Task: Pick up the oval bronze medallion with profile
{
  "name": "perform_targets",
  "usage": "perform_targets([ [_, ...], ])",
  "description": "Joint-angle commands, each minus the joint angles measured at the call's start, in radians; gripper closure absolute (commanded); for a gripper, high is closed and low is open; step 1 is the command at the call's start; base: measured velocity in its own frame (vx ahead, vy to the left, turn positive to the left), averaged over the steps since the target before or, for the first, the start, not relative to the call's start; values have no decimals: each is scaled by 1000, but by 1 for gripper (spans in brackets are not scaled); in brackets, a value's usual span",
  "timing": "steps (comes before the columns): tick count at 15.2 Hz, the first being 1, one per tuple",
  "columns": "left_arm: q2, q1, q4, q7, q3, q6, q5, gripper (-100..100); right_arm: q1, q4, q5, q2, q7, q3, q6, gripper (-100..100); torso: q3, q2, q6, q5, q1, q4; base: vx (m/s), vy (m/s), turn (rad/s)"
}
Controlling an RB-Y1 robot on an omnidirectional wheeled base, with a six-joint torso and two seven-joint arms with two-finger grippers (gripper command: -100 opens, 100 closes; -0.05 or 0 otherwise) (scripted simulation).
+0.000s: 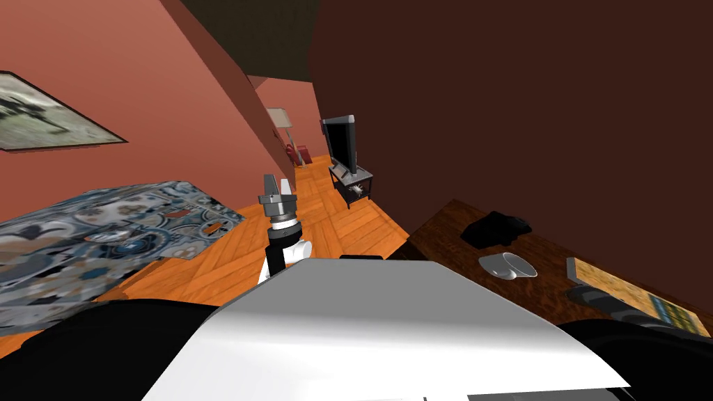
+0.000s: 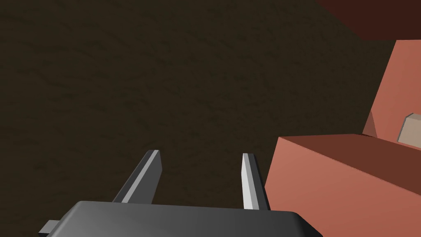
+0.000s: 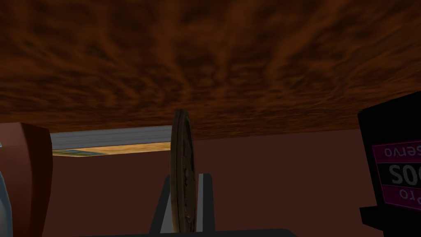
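The medallion [image 3: 183, 164] is a thin dark bronze disc seen edge-on, upright between the two fingers of my right gripper [image 3: 186, 177], which is shut on its faces. It hangs just off the dark wooden table [image 3: 205, 61]; whether it touches the top I cannot tell. Its profile side is hidden. My left gripper [image 1: 277, 189] is raised in front of me over the wooden floor, and its fingers [image 2: 248, 177] stand open with nothing between them.
On the table [image 1: 445, 230] at my right lie a black lump [image 1: 496, 228], a white cup on its side [image 1: 508, 266] and a yellow-covered book [image 1: 627, 292]. A black box with a pink label [image 3: 394, 173] stands close to the right gripper. A patterned bed [image 1: 104, 237] is on my left.
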Motion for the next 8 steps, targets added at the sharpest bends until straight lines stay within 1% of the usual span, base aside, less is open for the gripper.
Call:
perform_targets([
  [1,0,0,0,0,0,0,0,0,20,25,-18,-7,-23,2,-3,100,0,0,0,0,0,0,-43,-44,142],
  [2,0,0,0,0,0,0,0,0,20,25,-18,-7,-23,2,-3,100,1,1,0,1,-2,0,-64,-67,215],
  [3,0,0,0,0,0,0,0,0,40,51,-37,-15,-46,3,-6,100,1,2,-1,0,-4,0,-77,-80,256],
  [5,0,0,0,0,0,0,0,0,40,51,-37,-15,-46,3,-6,100,2,4,-1,-1,-7,1,-73,-76,245],
  [6,0,0,0,0,0,0,0,0,40,51,-37,-15,-46,3,-6,100,2,3,0,-1,-6,1,-21,-22,71],
  [8,0,0,0,0,0,0,0,0,40,51,-37,-15,-46,3,-6,100,1,1,1,-1,-2,0,5,5,-18],
])
